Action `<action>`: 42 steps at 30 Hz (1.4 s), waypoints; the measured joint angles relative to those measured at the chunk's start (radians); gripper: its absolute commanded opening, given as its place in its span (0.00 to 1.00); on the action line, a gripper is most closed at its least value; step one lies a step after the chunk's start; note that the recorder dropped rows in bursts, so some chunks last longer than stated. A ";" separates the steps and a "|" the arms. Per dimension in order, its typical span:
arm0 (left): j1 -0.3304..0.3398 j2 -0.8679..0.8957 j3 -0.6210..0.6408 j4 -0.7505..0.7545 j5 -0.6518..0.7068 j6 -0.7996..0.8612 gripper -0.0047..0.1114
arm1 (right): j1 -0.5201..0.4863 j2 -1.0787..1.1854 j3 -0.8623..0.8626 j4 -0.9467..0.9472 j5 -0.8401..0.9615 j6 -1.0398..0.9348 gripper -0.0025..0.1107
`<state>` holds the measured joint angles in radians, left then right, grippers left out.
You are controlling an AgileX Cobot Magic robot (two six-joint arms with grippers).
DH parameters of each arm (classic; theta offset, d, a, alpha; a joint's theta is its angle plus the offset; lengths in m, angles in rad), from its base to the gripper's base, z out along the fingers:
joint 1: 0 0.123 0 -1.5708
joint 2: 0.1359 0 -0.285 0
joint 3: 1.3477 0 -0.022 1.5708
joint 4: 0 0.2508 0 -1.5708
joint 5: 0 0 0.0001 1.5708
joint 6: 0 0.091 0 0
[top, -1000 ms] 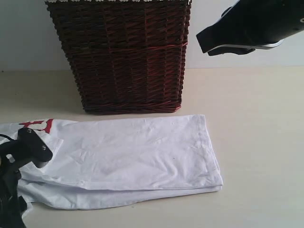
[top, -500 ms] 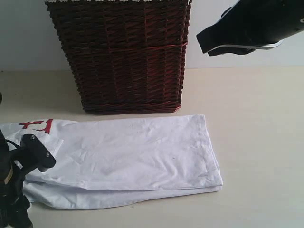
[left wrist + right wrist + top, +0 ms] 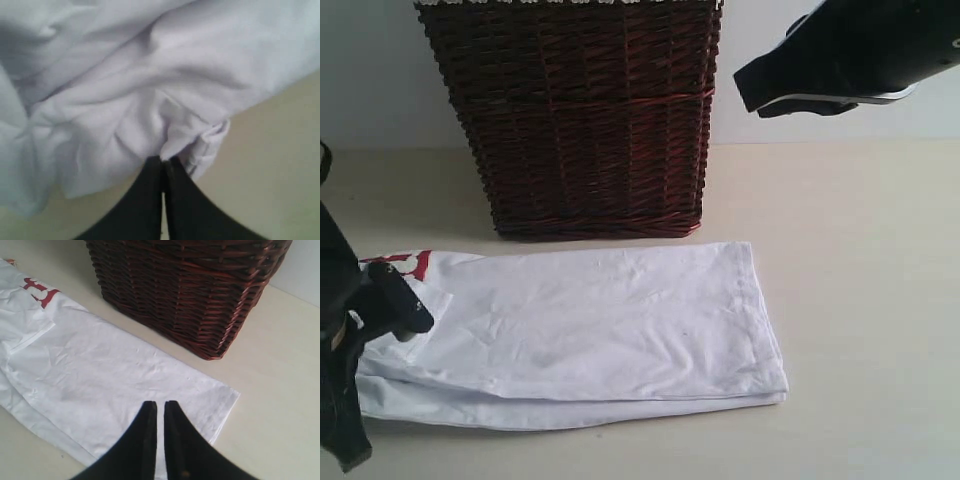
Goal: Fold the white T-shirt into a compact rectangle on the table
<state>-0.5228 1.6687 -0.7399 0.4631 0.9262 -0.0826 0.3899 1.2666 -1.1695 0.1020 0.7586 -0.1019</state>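
The white T-shirt (image 3: 600, 320) lies folded into a long band on the table (image 3: 860, 300), with its red lettering (image 3: 405, 262) at the left end. My left gripper (image 3: 164, 160) is shut on a bunched hem of the T-shirt (image 3: 150, 90) at that left end, low on the table. The left gripper (image 3: 395, 320) shows at the left edge of the exterior view. My right gripper (image 3: 160, 405) is shut and empty, hovering high above the right end of the T-shirt (image 3: 90, 380). Its arm (image 3: 840, 50) hangs at the upper right.
A tall dark brown wicker basket (image 3: 585, 120) stands on the table just behind the shirt; the basket (image 3: 190, 285) fills the far side of the right wrist view. Bare table stretches to the right of the shirt and in front of it.
My left gripper has closed on the shirt's left end, and its arm has shifted left. The shirt's lower left edge has been drawn in. The right arm is unchanged.
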 measured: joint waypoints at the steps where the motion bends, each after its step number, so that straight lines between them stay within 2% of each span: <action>1: 0.000 -0.011 -0.020 -0.009 0.027 0.025 0.04 | 0.000 0.000 0.000 0.000 0.000 0.000 0.09; 8: -0.021 -0.097 -0.141 -0.070 0.147 0.252 0.05 | 0.000 0.000 0.000 0.000 0.000 0.000 0.09; 10: -0.030 -0.114 -0.164 -0.070 0.142 0.283 0.12 | 0.000 0.000 0.000 0.000 0.000 0.000 0.09; 16: -0.030 -0.144 -0.202 -0.033 0.009 0.283 0.45 | 0.000 0.000 0.000 0.000 0.000 0.000 0.09; 18: -0.030 -0.142 -0.202 -0.031 -0.028 0.273 0.50 | 0.000 0.000 0.000 0.000 0.000 0.000 0.09; 22: -0.030 -0.135 -0.202 -0.055 -0.023 0.240 0.50 | 0.000 0.000 0.000 0.000 0.000 0.000 0.09; 27: -0.044 -0.180 -0.190 -0.211 0.080 0.197 0.50 | 0.000 0.000 0.000 0.000 0.000 0.000 0.09; 33: -0.166 -0.293 -0.056 -0.248 0.107 0.162 0.52 | 0.000 0.000 0.000 0.000 0.000 0.000 0.09; 37: -0.190 -0.267 0.085 -0.131 0.087 0.108 0.56 | 0.000 0.000 0.000 0.000 0.000 0.000 0.09; 42: -0.190 -0.194 0.165 0.181 -0.008 -0.162 0.58 | 0.000 0.000 0.000 0.000 0.000 0.000 0.09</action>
<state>-0.7128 1.4752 -0.5744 0.6438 0.9177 -0.2442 0.3899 1.2666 -1.1695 0.1020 0.7586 -0.1019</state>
